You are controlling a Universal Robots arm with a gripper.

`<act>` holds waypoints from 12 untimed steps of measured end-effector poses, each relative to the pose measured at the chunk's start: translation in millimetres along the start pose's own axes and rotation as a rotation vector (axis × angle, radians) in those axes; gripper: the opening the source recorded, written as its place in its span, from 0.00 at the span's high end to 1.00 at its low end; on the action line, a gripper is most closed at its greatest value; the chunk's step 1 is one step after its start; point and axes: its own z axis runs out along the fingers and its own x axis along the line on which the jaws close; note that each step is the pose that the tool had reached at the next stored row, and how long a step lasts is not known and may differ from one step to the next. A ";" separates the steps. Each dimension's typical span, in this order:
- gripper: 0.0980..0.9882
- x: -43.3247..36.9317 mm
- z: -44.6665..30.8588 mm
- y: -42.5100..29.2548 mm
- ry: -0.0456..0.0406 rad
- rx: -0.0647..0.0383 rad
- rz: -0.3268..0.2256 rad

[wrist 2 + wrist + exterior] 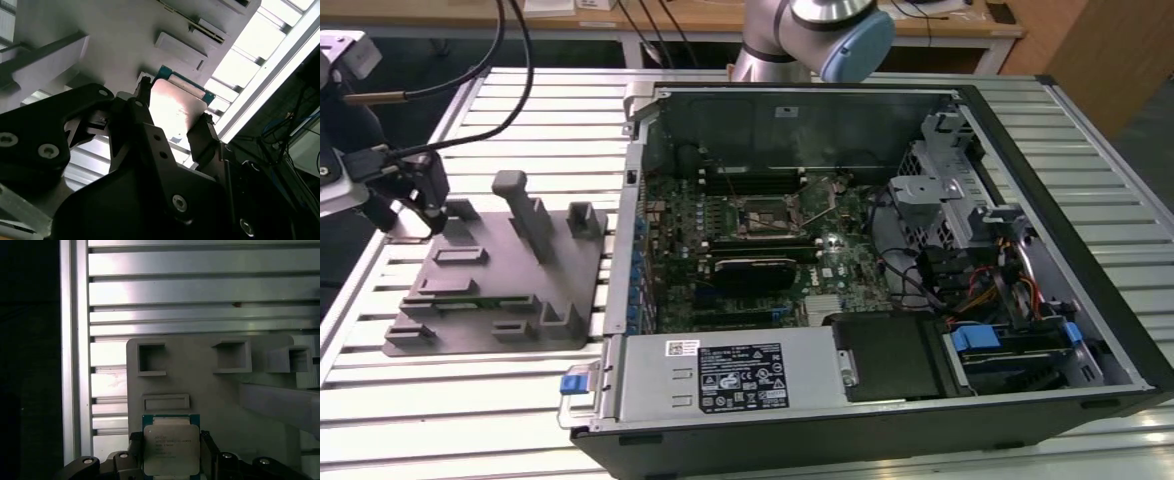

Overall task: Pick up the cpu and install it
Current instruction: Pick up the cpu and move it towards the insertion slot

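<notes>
In the first wrist view the cpu [171, 449] sits at the grey holder's [205, 390] edge, with open slatted table [200, 285] beyond. The gripper [170, 442] is wide open, its fingers [207, 444] pressing on two opposite sides of the cpu.

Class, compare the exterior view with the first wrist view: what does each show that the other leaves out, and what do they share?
Exterior view: the open computer case, its motherboard with the socket, and the power supply box. First wrist view: the cpu, silver top facing the camera, with fingers against two opposite edges. Shared: the gripper, the grey holder and the slatted metal table.
</notes>
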 end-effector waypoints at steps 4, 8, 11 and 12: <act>0.50 -0.2 -7.9 0.6 -0.0003 0.000 0.000; 0.50 -0.4 -17.5 1.3 -0.0008 0.000 0.000; 0.50 -0.6 -25.7 1.9 -0.0011 0.000 0.000; 0.50 -0.6 -27.9 2.1 -0.0013 0.000 0.000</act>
